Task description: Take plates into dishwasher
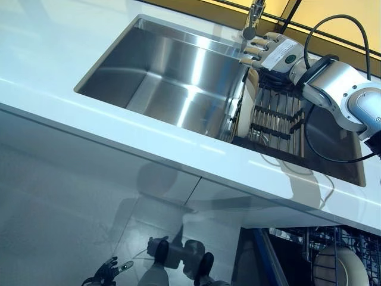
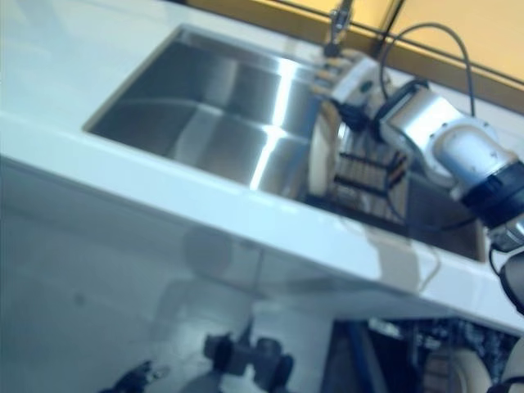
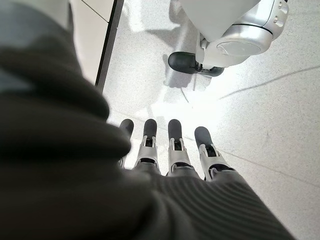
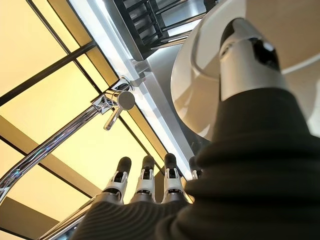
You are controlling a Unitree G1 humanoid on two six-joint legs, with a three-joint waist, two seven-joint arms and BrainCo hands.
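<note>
step: reach for plate | right hand (image 1: pixel 269 52) fingers straight, holding nothing, above plate (image 1: pixel 246 110) standing on edge in drying rack (image 1: pixel 280 119) | thumb seemingly near rim | advice: pinch rim, lift straight | left hand (image 3: pixel 170 150) fingers straight, idle

White plate (image 1: pixel 245 106) upright in sink rack (image 1: pixel 278 119)
</note>
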